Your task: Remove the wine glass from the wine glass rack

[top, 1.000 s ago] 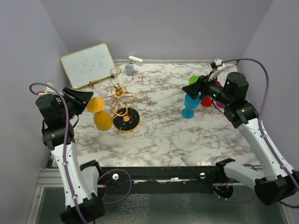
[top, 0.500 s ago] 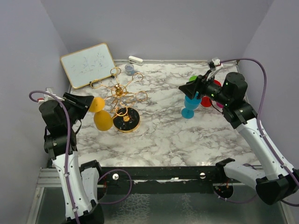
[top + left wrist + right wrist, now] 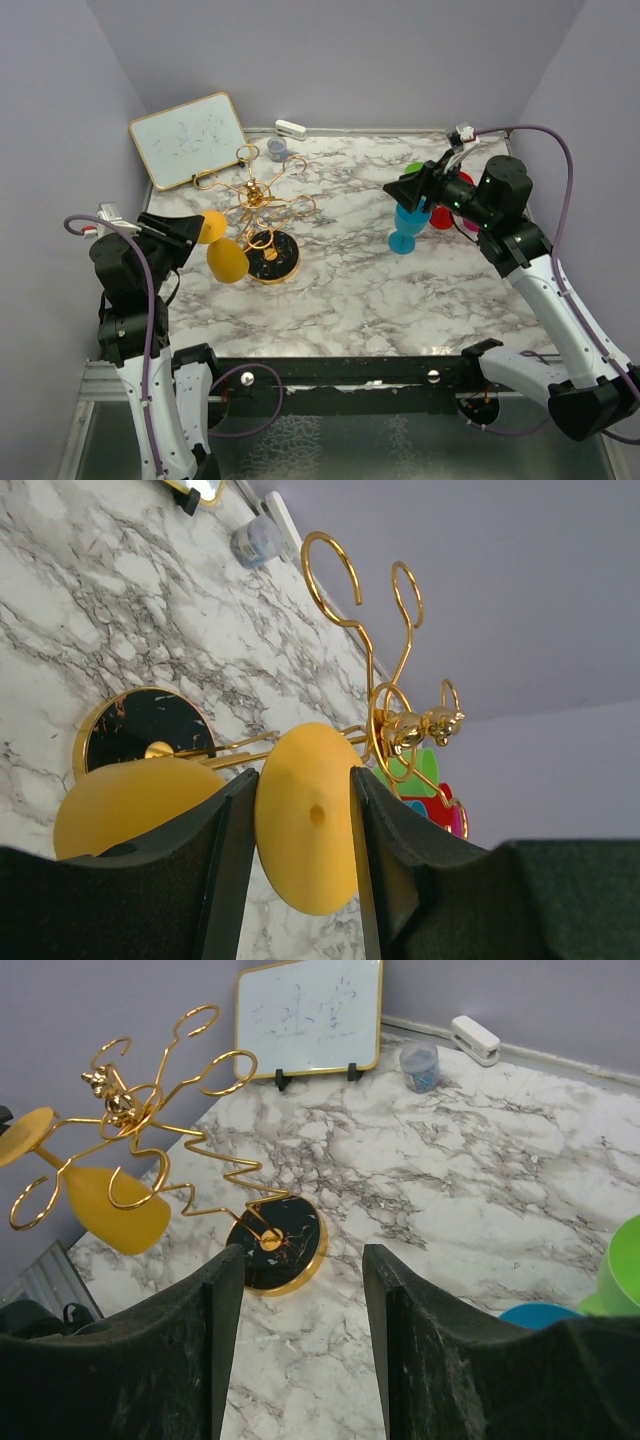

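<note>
The gold wire wine glass rack (image 3: 262,198) stands on its round black base (image 3: 271,256) at the back left of the marble table. A yellow wine glass (image 3: 227,260) hangs tilted at the rack's left side, its bowl low and its foot up. My left gripper (image 3: 192,228) is still part open around the foot; in the left wrist view the yellow disc (image 3: 305,825) sits between both fingers, with the rack (image 3: 372,675) just behind. My right gripper (image 3: 400,187) is open and holds nothing, hovering above a blue glass (image 3: 405,226). From the right wrist the rack (image 3: 165,1110) and yellow glass (image 3: 115,1210) lie far left.
A small whiteboard (image 3: 188,140) leans at the back left, with a grey cup (image 3: 277,149) and a white object (image 3: 290,129) beside it. Green (image 3: 413,170), red (image 3: 444,216) and pink glasses stand under the right arm at the table's right side.
The left arm has drawn back toward the near edge with the yellow glass's foot between its part-open jaws, shifting the bowl a little. The right gripper rose slightly and then held still.
</note>
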### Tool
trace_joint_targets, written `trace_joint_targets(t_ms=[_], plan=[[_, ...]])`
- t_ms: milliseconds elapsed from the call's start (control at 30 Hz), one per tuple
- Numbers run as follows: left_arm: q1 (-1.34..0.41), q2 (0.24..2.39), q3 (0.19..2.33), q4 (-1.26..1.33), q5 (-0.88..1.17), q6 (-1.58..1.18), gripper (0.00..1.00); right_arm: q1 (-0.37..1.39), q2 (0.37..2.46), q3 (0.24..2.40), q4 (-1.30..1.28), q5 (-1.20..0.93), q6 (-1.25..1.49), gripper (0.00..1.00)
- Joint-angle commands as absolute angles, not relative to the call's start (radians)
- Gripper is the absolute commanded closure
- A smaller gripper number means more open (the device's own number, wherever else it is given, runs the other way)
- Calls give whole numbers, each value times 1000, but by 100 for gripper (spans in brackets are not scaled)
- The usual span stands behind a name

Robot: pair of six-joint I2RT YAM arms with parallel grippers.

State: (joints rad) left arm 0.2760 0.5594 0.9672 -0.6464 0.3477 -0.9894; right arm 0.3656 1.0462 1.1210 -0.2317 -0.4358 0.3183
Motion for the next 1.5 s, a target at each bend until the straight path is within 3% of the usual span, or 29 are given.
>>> trace_joint_targets(t_ms=[0,100,233,333,667,1200,1467], plan=[[265,543,948,-651,333,-1003,58,370,1018,1122,-212,-456,326,50],[262,542,954,-653,334,-1004,60,370,1016,1120,-216,-455,327,50],[256,544,983,-665,322,-1001,89,370,1018,1117,-215,-454,330,50],[252,552,1016,-683,310,-992,98,371,1018,1116,-214,-454,332,50],[245,547,1044,-688,299,-997,99,370,1015,1113,-212,-454,338,50],[244,530,847,-277,395,-1208,100,371,1001,1102,-217,-431,333,50],[245,548,843,-210,405,-1241,100,370,1022,1098,-199,-442,345,50]])
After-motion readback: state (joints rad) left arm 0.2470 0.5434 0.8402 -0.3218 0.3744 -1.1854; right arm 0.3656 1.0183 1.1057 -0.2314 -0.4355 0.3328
